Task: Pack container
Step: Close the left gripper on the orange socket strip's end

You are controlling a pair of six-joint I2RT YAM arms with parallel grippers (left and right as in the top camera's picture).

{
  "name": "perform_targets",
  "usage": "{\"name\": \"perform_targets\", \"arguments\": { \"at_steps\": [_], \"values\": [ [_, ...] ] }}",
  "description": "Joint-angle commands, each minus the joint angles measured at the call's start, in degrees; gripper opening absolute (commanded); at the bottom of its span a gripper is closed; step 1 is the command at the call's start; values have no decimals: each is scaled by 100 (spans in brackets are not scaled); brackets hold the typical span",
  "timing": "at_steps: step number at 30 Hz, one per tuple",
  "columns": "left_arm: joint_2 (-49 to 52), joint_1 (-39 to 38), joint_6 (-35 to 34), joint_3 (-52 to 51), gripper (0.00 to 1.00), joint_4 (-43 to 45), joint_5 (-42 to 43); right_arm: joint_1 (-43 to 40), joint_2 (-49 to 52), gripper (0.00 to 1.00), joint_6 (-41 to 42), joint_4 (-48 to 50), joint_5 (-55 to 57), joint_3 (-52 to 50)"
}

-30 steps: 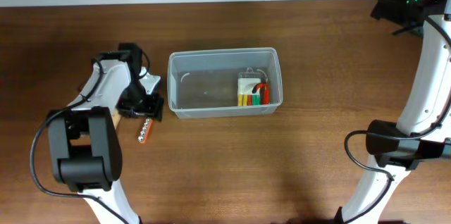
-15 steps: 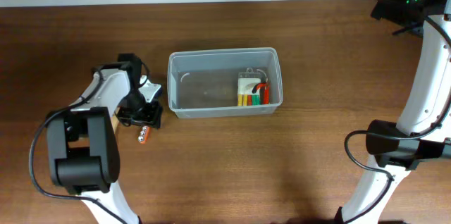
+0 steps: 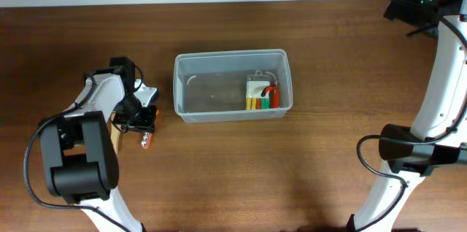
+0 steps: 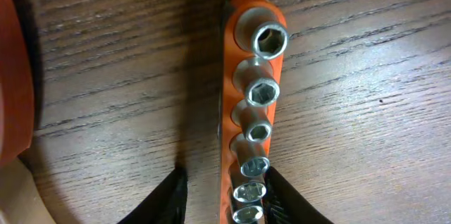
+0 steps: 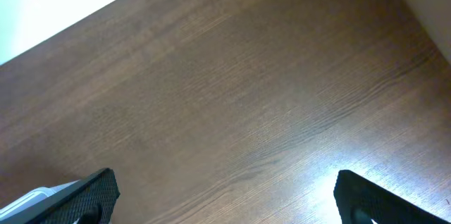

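At about 9 o'clock on the brown wooden table (image 3: 292, 166), seen from overhead, the left arm rises from its base at 8 o'clock, folds over at the elbow and points its wrist down at the tabletop. The left gripper (image 4: 227, 197) stands low over an orange socket rail (image 4: 248, 111), its two black fingertips (image 4: 176, 190) partly apart and straddling the rail's near end. The fingertip at 3 o'clock touches the row of sockets, while the one at 9 o'clock has a strip of bare wood between itself and the rail, so nothing is clamped. The rail lies flat, running 12 to 6 o'clock in the wrist view, with six steel sockets mouth-up and the largest farthest from the fingers. A tan wooden piece (image 3: 115, 136) lies just beside the arm, at 9 o'clock of the rail. The container (image 3: 232, 54), a clear tub, sits upright near the table's centre, at 2 o'clock from the rail and apart from it. A small packet of yellow, green and red pieces (image 3: 263, 98) lies at its 3 o'clock end. The right arm rises from 4 o'clock and reaches to the 2 o'clock corner, well apart from the tub. The right gripper (image 5: 232, 203) hangs above bare wood, fingers spread wide, holding nothing. Open tabletop runs between tub and right arm and along the 6 o'clock edge. A white strip borders the table at 12 o'clock.
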Motion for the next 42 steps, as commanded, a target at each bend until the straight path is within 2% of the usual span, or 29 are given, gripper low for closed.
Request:
{"name": "perform_targets", "arguments": {
  "at_steps": [1, 18, 23, 38, 42],
  "values": [
    [87, -7, 24, -164, 36, 20, 339, -17, -87, 99, 28, 2, 50, 81],
    [87, -15, -125, -345, 36, 111, 442, -17, -87, 99, 28, 2, 50, 81],
    [87, -15, -122, -345, 28, 249, 442, -17, -87, 99, 28, 2, 50, 81],
    [116, -278, -122, -345, 28, 748, 431, -17, -87, 99, 28, 2, 50, 81],
    [210, -387, -122, -356, 25, 730, 417, -15, -87, 99, 28, 2, 50, 81]
  ]
}}
